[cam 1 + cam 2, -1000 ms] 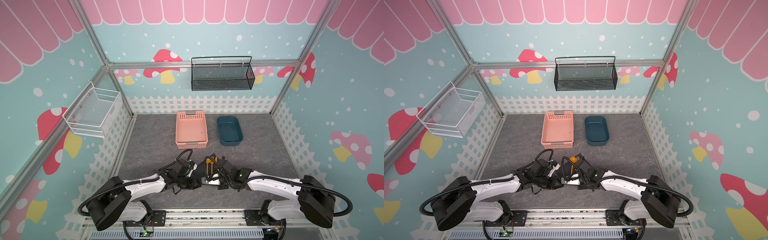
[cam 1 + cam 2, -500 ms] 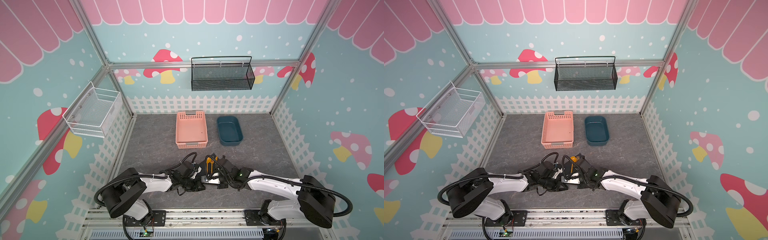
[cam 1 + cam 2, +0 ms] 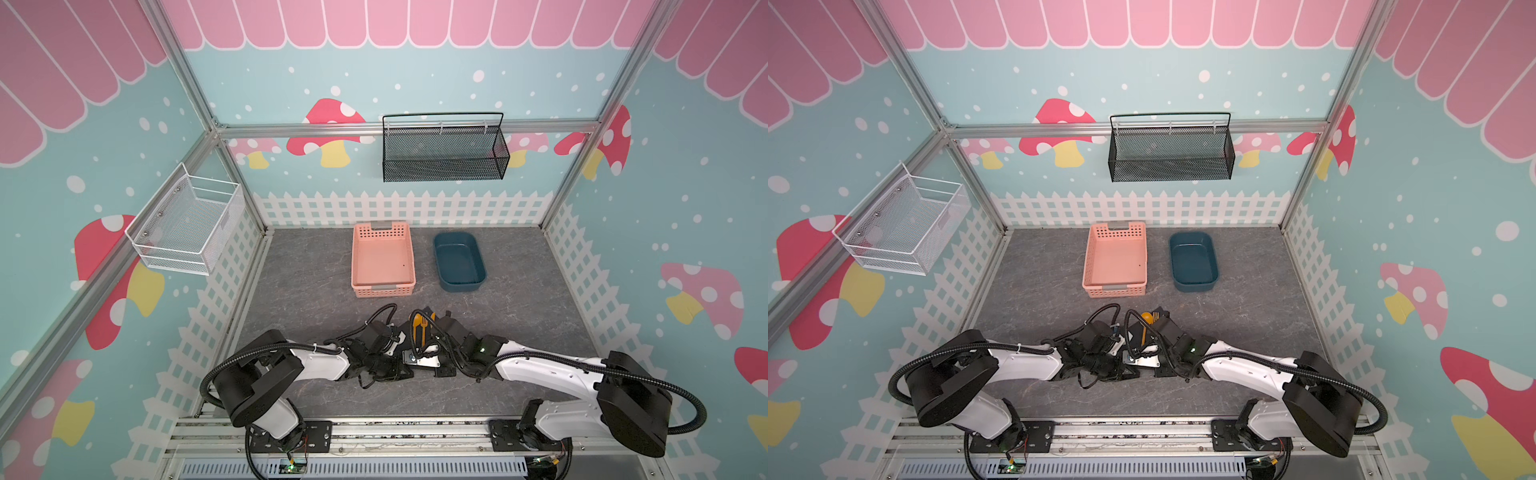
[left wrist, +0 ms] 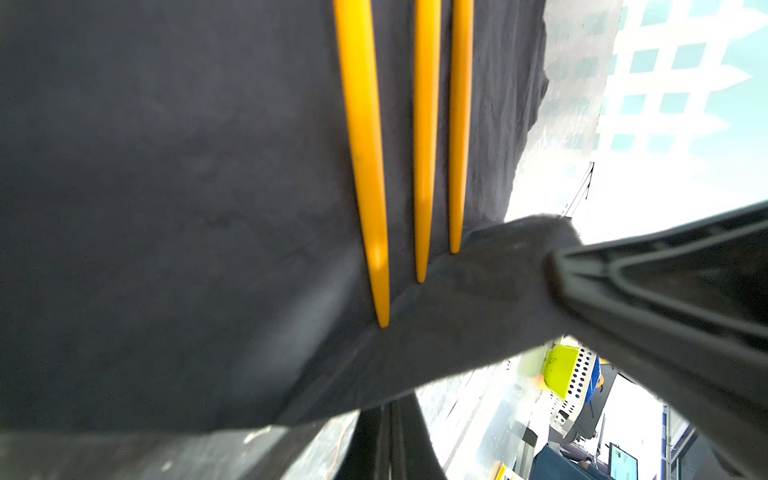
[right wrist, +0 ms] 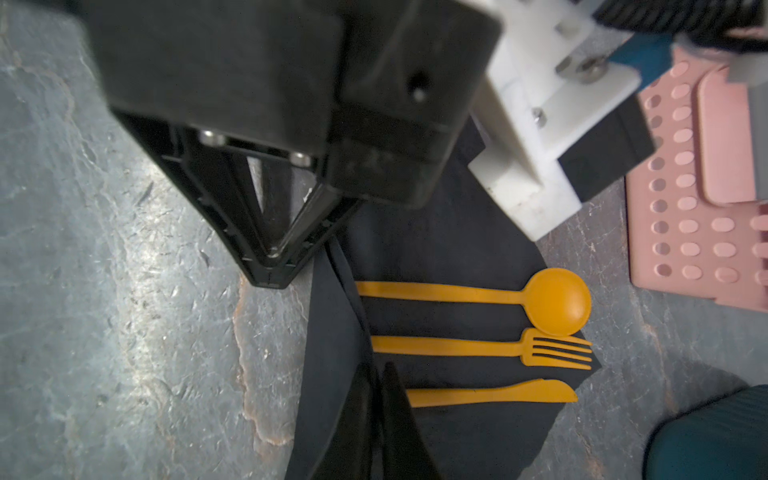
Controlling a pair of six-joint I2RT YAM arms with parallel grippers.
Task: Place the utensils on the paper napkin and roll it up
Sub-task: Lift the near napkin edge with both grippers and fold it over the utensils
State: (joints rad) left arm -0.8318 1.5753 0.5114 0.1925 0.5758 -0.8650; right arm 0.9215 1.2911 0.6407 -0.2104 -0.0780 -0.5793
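Observation:
Three orange utensils lie side by side on the black paper napkin at the front middle of the table: the spoon, the fork and the knife. In both top views they show between the two wrists. The napkin's near edge is folded up over the handle tips. My left gripper points slantwise down at that folded edge, fingers together, and the fold runs into them. My right gripper grips the same fold further along, jaws all but closed.
A pink basket and a dark blue tub stand just behind the napkin. A black mesh basket hangs on the back wall and a white wire basket on the left wall. The rail edge runs under the bases of both arms.
The left arm has folded in toward the middle and its gripper has closed at the napkin's folded edge. The right arm has barely moved.

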